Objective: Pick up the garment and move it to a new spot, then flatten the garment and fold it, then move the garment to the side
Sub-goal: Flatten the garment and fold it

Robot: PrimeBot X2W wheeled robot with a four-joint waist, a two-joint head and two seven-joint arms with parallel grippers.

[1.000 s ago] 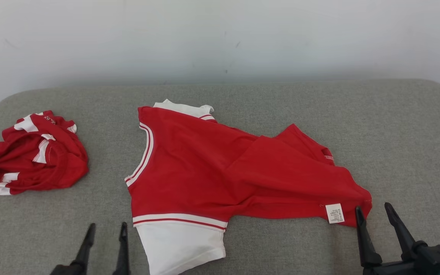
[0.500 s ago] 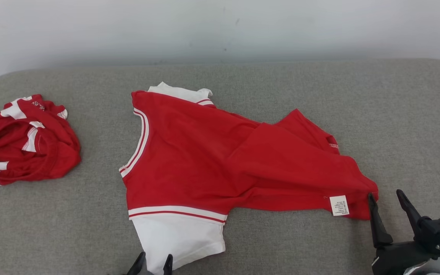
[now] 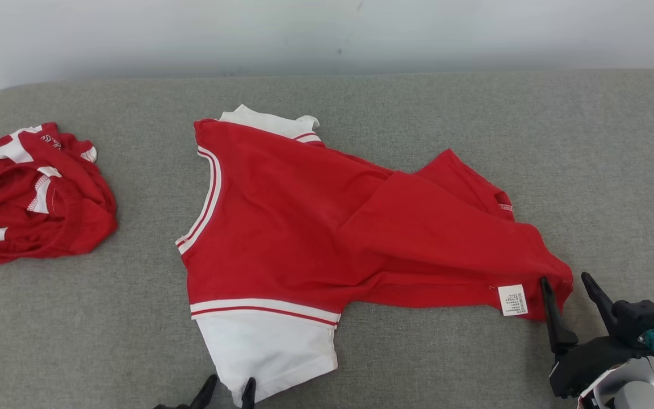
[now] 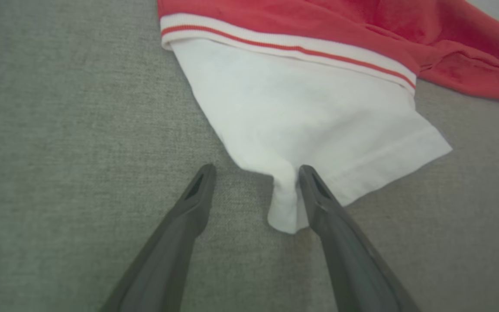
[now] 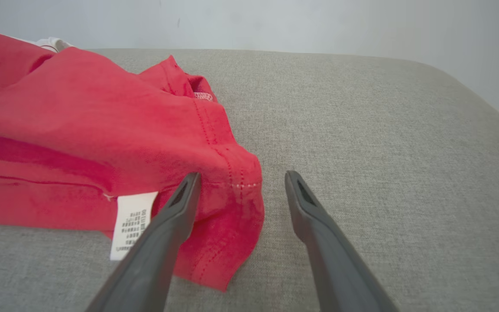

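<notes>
Grey cushion (image 3: pixel 474 113) holds the garment (image 3: pixel 304 227); left gripper (image 3: pixel 230 382), cropped low, and right gripper (image 3: pixel 564 279) both gape.

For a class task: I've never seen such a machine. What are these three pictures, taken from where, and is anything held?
A robot with two arms, each ending in a two-fingered claw. The wide picture comes from its head camera, looking down on a grey cushion. The other two come from wrist cameras looking along each claw's dark fingers. A red shirt with white sleeves lies spread out; a second garment lies crumpled to its left. The left claw stands open around a sleeve corner, the right claw open at the hem corner. Nothing is held.
</notes>
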